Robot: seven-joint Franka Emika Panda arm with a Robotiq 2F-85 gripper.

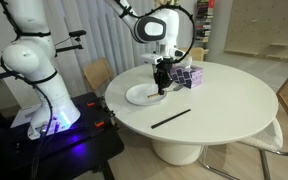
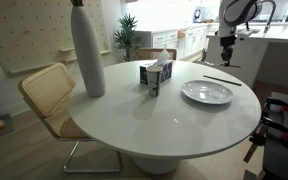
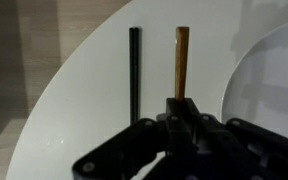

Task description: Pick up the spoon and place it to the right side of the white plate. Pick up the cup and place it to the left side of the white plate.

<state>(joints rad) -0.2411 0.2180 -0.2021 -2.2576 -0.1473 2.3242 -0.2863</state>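
One small metal spoon (image 3: 181,62), its slim handle showing a brownish-gold tint in the wrist view, sticks out from between the fingertips of the black Robotiq gripper (image 3: 181,105), whose jaws are closed nearly all the way and pinch the spoon's near end. In that view the spoon runs parallel to a pair of long thin black sticks (image 3: 134,70) that lie flat on the round white table (image 3: 84,110), and it sits between the sticks and the curved rim of the round, shallow white plate (image 3: 279,90). In an exterior view the gripper (image 1: 162,88) hangs over the plate's (image 1: 134,97) edge on the side nearer the purple patterned tissue box (image 1: 189,75), with the black sticks (image 1: 171,118) well away toward the table's front edge. In an exterior view the gripper (image 2: 225,62) is raised above the table surface beyond the plate (image 2: 207,92); whether the spoon's free end touches the table I cannot tell. A tall white vase (image 2: 87,50) stands upright near the tissue box (image 2: 156,77), and a cane-backed chair (image 2: 49,95) is beside the table
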